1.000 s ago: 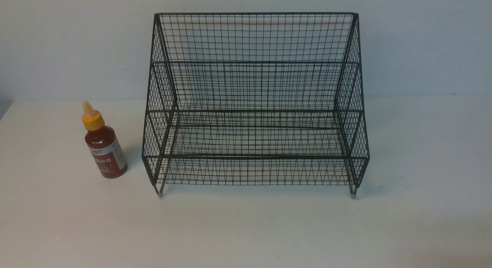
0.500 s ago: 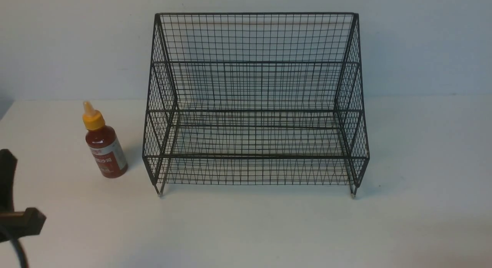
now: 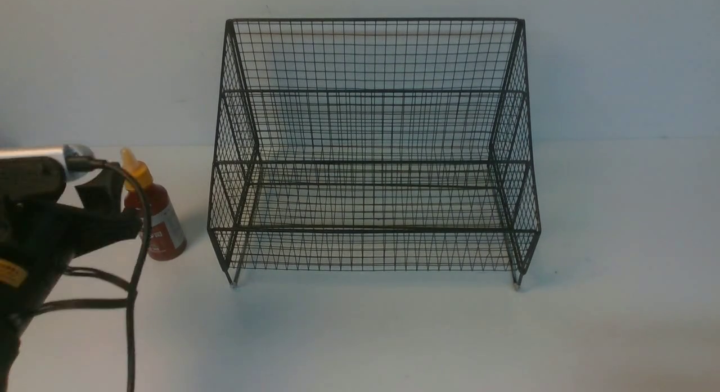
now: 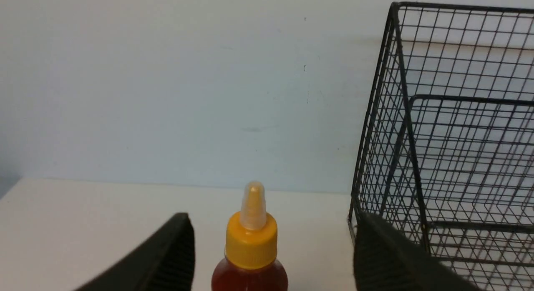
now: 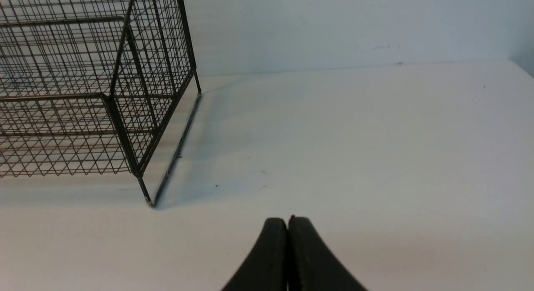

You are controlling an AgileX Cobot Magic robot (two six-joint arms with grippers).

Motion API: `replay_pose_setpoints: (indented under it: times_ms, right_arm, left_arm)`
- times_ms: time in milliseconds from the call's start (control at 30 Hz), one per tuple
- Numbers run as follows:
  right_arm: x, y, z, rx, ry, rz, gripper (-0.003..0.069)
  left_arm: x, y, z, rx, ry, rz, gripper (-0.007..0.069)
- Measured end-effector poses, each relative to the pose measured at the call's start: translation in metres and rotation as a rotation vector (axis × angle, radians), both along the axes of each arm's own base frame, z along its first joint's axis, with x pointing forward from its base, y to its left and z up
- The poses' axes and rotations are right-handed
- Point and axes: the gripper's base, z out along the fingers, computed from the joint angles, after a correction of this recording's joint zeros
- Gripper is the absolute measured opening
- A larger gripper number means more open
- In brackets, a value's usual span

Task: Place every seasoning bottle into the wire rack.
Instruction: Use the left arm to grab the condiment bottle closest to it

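Label on bottle [image 3: 164, 228] partly hidden

In the front view, the wire rack [image 3: 374, 230] stands on the table [image 3: 394, 336] in the upper middle of the frame, with the wall [image 3: 607, 66] behind it across the top. The seasoning bottle [image 3: 163, 229] stands on the table at the left of the frame, outside the rack, apart from its left side and near it. The left arm [image 3: 50, 229] reaches in at the left edge, partly in front of the bottle. Bare table lies in the lower middle, before the rack, and at the right of the frame, beside it.
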Motion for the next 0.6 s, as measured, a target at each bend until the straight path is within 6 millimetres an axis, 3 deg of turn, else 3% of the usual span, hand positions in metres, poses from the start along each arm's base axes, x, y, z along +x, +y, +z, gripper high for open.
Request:
replay_pose_setpoints:
  times_ms: [433, 600]
  right_arm:
    - [0.000, 0.000, 0.000, 0.002, 0.000, -0.001, -0.0013]
    - [0.000, 0.000, 0.000, 0.007, 0.000, -0.001, -0.0013]
  left_arm:
    - [0.071, 0.001, -0.006, -0.065, -0.010, 0.094, 0.0481]
    - [0.091, 0.001, -0.021, -0.063, 0.028, 0.112, 0.0481]
